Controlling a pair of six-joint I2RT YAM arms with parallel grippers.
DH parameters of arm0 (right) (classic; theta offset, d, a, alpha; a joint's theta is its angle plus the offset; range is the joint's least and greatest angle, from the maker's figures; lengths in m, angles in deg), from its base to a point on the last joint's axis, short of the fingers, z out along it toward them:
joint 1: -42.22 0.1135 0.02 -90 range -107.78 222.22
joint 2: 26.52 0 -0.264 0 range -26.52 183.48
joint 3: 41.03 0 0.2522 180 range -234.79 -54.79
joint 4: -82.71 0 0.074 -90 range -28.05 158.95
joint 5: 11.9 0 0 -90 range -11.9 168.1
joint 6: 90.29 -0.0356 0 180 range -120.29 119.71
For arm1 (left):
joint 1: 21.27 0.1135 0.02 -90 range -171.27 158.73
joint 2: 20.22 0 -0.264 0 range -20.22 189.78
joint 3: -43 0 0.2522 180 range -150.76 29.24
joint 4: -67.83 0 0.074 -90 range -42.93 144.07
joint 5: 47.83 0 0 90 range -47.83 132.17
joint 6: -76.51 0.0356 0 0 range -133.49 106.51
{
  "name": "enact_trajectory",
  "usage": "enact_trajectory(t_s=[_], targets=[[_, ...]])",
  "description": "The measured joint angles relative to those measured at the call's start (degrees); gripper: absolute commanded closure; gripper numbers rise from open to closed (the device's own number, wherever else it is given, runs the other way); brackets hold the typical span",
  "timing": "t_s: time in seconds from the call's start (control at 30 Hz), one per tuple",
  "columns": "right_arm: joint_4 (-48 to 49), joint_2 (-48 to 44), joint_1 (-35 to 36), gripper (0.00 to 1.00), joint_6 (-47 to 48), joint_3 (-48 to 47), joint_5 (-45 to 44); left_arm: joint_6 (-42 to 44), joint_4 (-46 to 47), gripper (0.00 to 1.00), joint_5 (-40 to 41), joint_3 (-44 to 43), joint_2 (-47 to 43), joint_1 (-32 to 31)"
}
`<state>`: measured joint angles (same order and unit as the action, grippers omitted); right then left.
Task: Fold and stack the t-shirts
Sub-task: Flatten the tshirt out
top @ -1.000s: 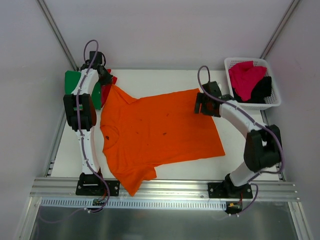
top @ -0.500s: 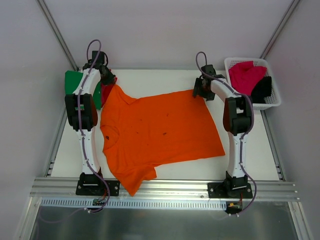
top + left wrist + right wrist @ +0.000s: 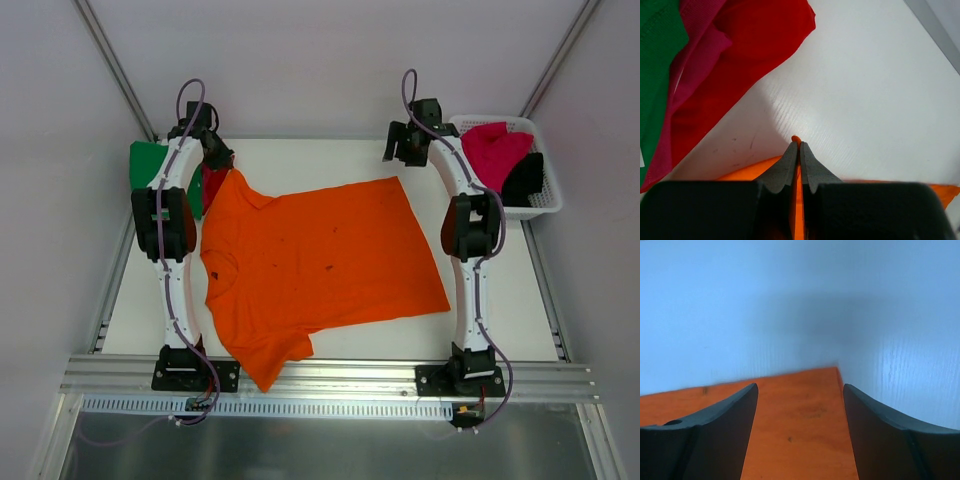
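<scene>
Right tool [image 3: 800, 386], spread, has moved toward the far wall; left tool [image 3: 797, 146] pinches orange t-shirt [image 3: 320, 262] beside red tee [image 3: 755, 45].

Robotics laboratory test cell, white work table [image 3: 310, 160] enclosed by plain white panels [image 3: 320, 60], aluminium extrusion rail [image 3: 330, 378] along the near edge, left arm [image 3: 175, 290] and right arm [image 3: 470, 300] bolted to it, cables exposed.

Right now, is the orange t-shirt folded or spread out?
Spread out: the orange t-shirt lies flat on the table, both sleeves and hem visible, no fold. The left gripper pinches one sleeve's edge.
</scene>
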<state>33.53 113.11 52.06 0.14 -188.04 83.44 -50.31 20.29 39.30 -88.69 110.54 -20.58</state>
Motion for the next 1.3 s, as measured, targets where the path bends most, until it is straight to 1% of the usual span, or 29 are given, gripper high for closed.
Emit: enact_trajectory(t_s=[0.2, 0.4, 0.5, 0.7, 0.93, 1.07, 1.3], targets=[[-6.43, 3.02, -2.89, 0.27, 1.29, 0.35, 3.08, -0.02, -0.02, 1.00, -0.13, 0.00, 0.00, 0.02], [-10.64, 3.58, -5.25, 0.28, 3.26, 1.66, 5.29, -0.04, -0.02, 1.00, -0.33, 0.00, 0.00, 0.00], [-11.02, 3.61, -5.53, 0.28, 3.76, 1.70, 6.69, -0.04, -0.02, 1.00, -0.70, 0.00, 0.00, 0.02], [-10.62, 4.81, -5.46, 0.28, 4.39, 1.57, 13.57, -0.04, -0.02, 1.00, -1.20, 0.00, 0.00, 0.00], [-9.81, 7.69, -5.62, 0.28, 3.37, -2.25, 19.54, -0.09, -0.02, 1.00, -1.57, 0.02, 0.04, 0.00], [-9.29, 9.27, -5.79, 0.30, 2.08, -4.46, 21.07, -0.11, 0.00, 1.00, -1.64, 0.48, 0.04, 0.02], [-7.61, 10.80, -6.25, 0.32, 0.04, -6.60, 21.05, -0.59, 0.00, 1.00, -2.47, 1.73, 0.09, 0.00]])
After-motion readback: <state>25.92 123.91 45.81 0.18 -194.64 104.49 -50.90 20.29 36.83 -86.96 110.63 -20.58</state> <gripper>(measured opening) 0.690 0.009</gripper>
